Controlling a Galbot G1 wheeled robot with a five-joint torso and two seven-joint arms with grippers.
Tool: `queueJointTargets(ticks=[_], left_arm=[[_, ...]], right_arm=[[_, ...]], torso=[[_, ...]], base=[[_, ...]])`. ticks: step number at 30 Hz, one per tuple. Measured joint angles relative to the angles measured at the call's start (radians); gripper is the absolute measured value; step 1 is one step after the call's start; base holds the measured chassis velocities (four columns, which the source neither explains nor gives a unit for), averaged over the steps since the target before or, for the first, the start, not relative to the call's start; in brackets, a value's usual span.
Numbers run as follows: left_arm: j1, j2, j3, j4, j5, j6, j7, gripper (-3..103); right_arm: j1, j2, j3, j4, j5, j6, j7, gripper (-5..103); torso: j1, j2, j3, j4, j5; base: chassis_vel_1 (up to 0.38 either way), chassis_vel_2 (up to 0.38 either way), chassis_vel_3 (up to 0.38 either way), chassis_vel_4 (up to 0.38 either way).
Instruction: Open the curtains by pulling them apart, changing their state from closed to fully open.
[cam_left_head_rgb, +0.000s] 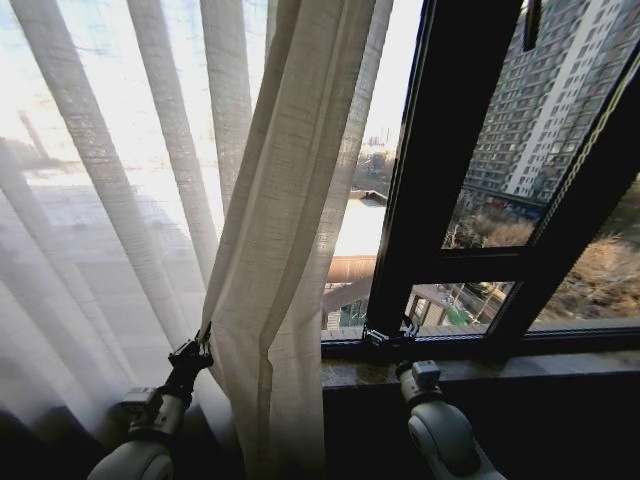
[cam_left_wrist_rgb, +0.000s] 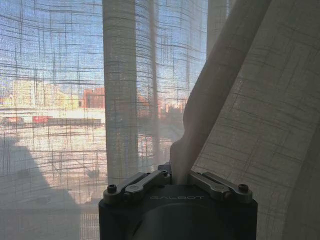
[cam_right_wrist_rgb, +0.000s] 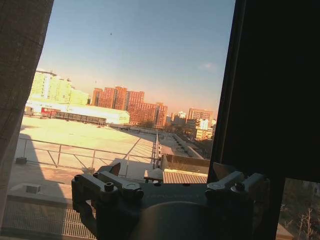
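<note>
The curtains (cam_left_head_rgb: 290, 200) hang on the left half of the window, with the pale pleated fabric bunched into a thick fold at the middle. My left gripper (cam_left_head_rgb: 204, 343) is low at that fold's edge. The left wrist view has the left gripper (cam_left_wrist_rgb: 179, 172) shut on a narrow pinch of the curtain (cam_left_wrist_rgb: 240, 100), which rises from between its fingers. My right gripper (cam_left_head_rgb: 388, 335) sits low at the foot of the dark window frame (cam_left_head_rgb: 440, 150), apart from the fabric. In the right wrist view the right gripper (cam_right_wrist_rgb: 167, 172) stands open with nothing in it, and the curtain edge (cam_right_wrist_rgb: 20, 75) lies off to one side.
A stone window sill (cam_left_head_rgb: 500, 370) runs under the bare glass on the right, with dark wall below it. Slanted dark frame bars (cam_left_head_rgb: 590, 200) cross the right pane. Rooftops and tall buildings lie outside.
</note>
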Motion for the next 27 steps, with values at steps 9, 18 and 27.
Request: queueJointTargets(ticks=[9, 18, 27], left_arm=[[0.002, -0.001, -0.001, 0.0, 0.001, -0.006, -0.001, 0], [0.006, -0.001, -0.003, 0.001, 0.0, -0.01, 0.001, 0], [0.005, -0.004, -0.003, 0.008, 0.0, -0.012, 0.001, 0]], right_arm=[[0.004, 0.002, -0.018, -0.004, 0.001, 0.004, -0.003, 100], [0.004, 0.007, -0.031, -0.016, -0.025, 0.015, -0.02, 100], [0.008, 0.012, -0.04, -0.025, -0.032, 0.012, -0.021, 100]], torso=[[0.0, 0.0, 0.0, 0.0003, -0.0008], [0.0, 0.0, 0.0, -0.0003, 0.0003], [0.0, 0.0, 0.0, 0.0001, -0.0005]], base=[[0.207, 0.166, -0.191, -0.204], [0.002, -0.006, 0.013, -0.005], [0.0, 0.0, 0.0, 0.0]])
